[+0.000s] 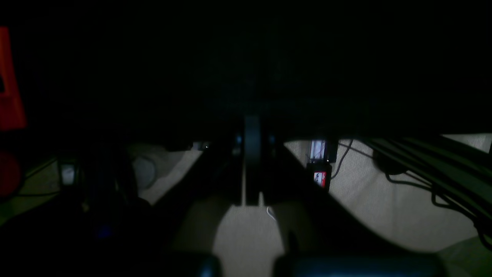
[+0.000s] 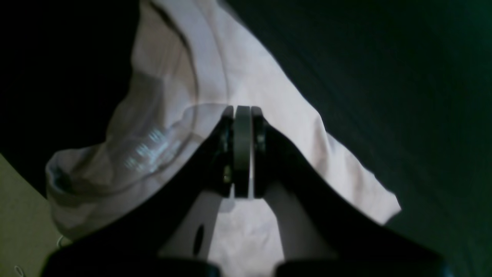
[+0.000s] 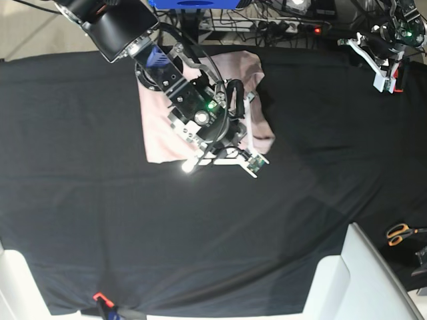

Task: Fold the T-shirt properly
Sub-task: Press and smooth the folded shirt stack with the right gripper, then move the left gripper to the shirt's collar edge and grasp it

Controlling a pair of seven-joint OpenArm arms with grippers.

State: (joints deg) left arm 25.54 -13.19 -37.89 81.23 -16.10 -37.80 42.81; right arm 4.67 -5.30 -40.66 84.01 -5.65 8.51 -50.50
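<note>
Left wrist view: very dark. The left gripper (image 1: pixel 251 161) shows its 2 fingers pressed together with nothing between them. Beyond it lies pale floor (image 1: pixel 384 200) with loose black cables (image 1: pixel 434 184) and a small red-and-white device (image 1: pixel 321 179). An orange shape (image 1: pixel 9 80) sits at the left edge. No shirt appears here.

Right wrist view: the right gripper (image 2: pixel 243 152) is closed to a narrow slit, fingers meeting. It hangs over the T-shirt (image 2: pixel 215 77), a pale pink cloth, rumpled, with a folded hem at lower left. Whether any cloth is pinched I cannot tell. Dark table cover (image 2: pixel 403 96) fills the right side.

Base view: the T-shirt (image 3: pixel 160 133) lies folded on the black table cover (image 3: pixel 200 233), toward the far edge, left of centre. The right gripper (image 3: pixel 227 157) sits over the shirt's near right edge. The left gripper (image 3: pixel 381 67) is held at the far right corner, well apart from the shirt. Orange-handled scissors (image 3: pixel 400 233) lie at the right edge.
</note>
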